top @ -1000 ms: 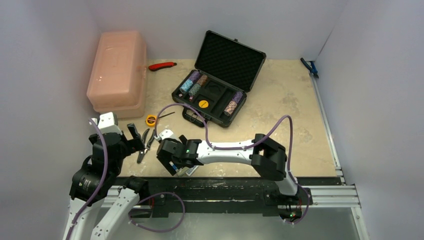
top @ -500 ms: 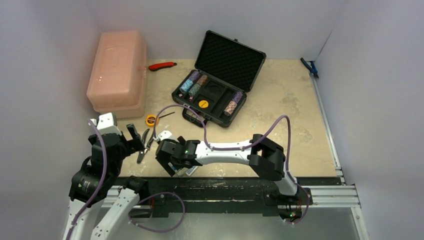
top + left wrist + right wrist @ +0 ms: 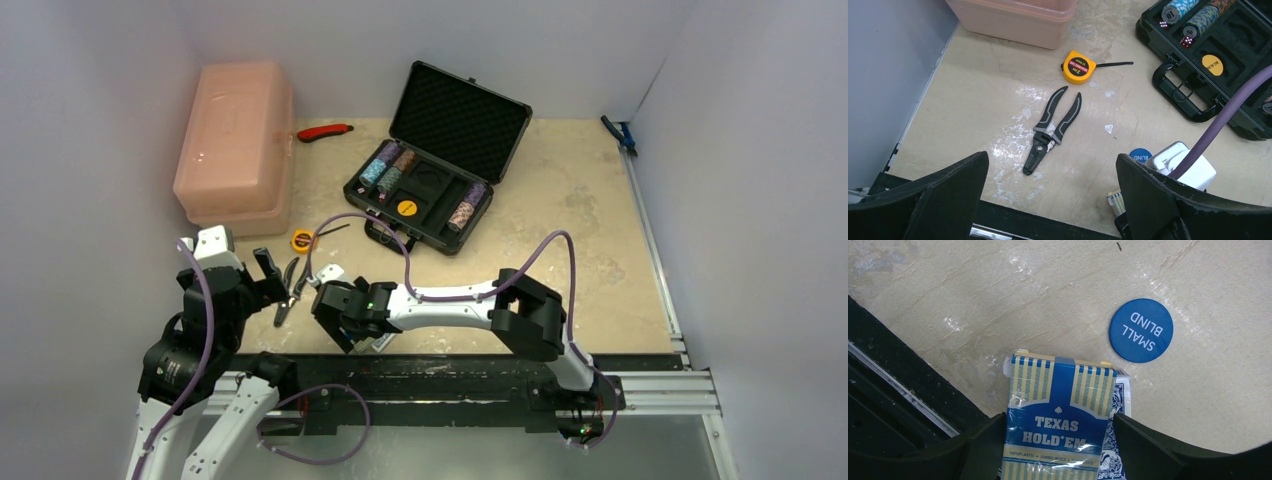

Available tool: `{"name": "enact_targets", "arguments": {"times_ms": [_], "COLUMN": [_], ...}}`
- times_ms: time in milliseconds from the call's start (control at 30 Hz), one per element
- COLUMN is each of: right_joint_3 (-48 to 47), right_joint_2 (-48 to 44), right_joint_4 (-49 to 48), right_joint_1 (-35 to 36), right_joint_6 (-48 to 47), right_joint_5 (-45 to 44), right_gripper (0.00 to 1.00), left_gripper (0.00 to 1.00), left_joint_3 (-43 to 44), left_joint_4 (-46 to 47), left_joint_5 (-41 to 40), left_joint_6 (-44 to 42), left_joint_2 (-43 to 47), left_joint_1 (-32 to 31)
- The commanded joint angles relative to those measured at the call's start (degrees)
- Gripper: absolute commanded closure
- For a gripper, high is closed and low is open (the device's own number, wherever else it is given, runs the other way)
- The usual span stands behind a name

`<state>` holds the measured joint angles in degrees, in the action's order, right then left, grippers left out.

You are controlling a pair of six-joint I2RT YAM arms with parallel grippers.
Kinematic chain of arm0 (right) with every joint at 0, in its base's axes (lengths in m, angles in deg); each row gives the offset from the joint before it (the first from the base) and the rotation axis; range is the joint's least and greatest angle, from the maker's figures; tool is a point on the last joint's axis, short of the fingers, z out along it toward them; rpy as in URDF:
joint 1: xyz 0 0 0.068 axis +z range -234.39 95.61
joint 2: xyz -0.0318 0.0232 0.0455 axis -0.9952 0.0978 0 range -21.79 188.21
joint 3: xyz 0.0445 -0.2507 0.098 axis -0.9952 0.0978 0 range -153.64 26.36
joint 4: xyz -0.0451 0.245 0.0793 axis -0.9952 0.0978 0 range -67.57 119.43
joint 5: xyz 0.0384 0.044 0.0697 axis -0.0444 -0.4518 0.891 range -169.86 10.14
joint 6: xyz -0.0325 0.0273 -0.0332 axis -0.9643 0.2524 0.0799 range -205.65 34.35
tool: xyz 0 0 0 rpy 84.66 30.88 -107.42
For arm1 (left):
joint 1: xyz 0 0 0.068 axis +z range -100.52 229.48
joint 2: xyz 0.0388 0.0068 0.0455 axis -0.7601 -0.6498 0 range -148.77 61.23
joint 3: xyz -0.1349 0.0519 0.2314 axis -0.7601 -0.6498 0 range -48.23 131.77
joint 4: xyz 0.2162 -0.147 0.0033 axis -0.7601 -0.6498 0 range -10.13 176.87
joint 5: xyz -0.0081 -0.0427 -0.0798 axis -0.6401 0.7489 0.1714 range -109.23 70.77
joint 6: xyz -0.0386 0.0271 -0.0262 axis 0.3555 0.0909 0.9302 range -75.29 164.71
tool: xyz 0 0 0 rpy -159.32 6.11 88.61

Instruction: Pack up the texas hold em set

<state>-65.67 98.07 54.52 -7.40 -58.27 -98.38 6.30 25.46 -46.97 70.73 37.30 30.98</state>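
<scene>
The black case [image 3: 432, 222] lies open at the back middle, its foam lid [image 3: 460, 120] raised. Short chip stacks [image 3: 385, 170] fill its left slots and more [image 3: 468, 205] its right; a yellow disc [image 3: 406, 208] lies in front. My right gripper [image 3: 1059, 421] is near the front edge, closing on the blue-white "Texas Hold'em" card deck [image 3: 1058, 410], with a second blue-backed pack beside it. The round blue "Small Blind" disc [image 3: 1141, 330] lies on the table just beyond. My left gripper [image 3: 1051, 157] is open and empty above the front left of the table.
Black pliers [image 3: 1050, 132] lie under my left gripper. A yellow tape measure [image 3: 1078, 67] sits beyond them. The large pink box [image 3: 235, 140] stands at the back left, a red knife [image 3: 325, 131] beside it. A blue tool [image 3: 620, 135] lies at the back right corner.
My right gripper has barely moved by the front edge, staying at the card deck. The left arm has not moved.
</scene>
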Motion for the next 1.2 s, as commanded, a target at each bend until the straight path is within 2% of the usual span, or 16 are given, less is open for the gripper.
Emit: {"name": "enact_targets", "arguments": {"times_ms": [0,267,600,1167], "right_joint_3": [-2.6,-3.3,-3.6,-0.4], "right_joint_2": [0.4,1.1,-0.2,-7.8], "right_joint_4": [-0.1,0.8,1.2,-3.3], "right_joint_1": [0.4,0.4,0.4,-0.1], "right_joint_6": [0.1,-0.1,-0.7,-5.4], "right_joint_5": [-1.1,-2.1,-3.4,-6.3], "right_gripper": [0.20,0.26,0.56,0.77], "left_gripper": [0.00,0.00,0.00,0.00], "left_joint_3": [1.1,1.2,1.0,1.0], "left_joint_4": [0.7,0.8,0.8,0.9], "left_joint_5": [-0.9,-0.9,-1.0,-0.4], "left_joint_6": [0.6,0.6,0.6,0.3], "left_joint_2": [0.1,0.0,-0.1,-0.1], "left_joint_1": [0.3,0.2,0.3,0.3]}}
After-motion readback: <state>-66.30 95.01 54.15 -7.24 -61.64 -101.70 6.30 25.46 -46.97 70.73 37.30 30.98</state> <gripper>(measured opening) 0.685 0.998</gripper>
